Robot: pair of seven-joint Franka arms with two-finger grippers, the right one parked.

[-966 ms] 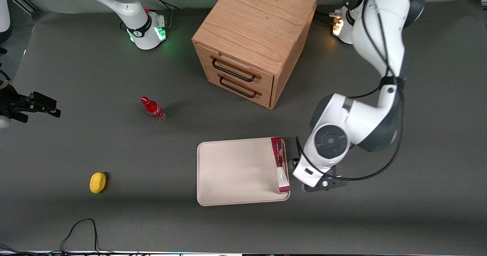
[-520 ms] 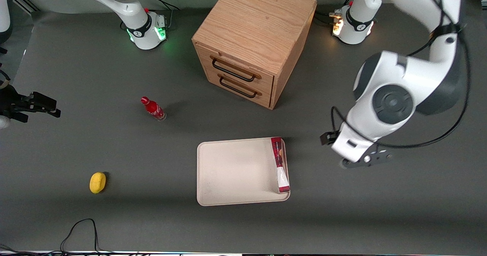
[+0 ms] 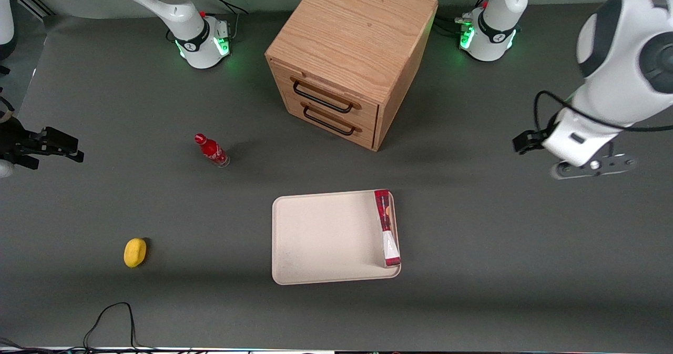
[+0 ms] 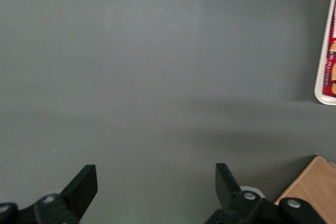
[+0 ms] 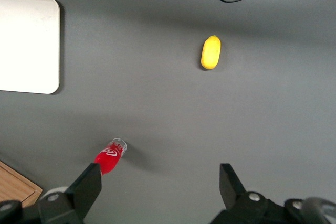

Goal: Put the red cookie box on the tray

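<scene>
Arm's pulled way back toward its own end of the table since a second ago, so the gripper (image 3: 589, 167) hangs wide open and empty, well apart from the red cookie box (image 3: 386, 228) lying lengthwise along the tray (image 3: 320, 238) edge nearest it.

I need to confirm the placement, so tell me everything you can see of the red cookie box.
The red cookie box is a long, slim carton, red with a pale panel toward its nearer end. It lies flat in the tray, along the short rim at the working arm's end. Nothing grips it: the gripper is open, well away toward the working arm's end of the table.
</scene>
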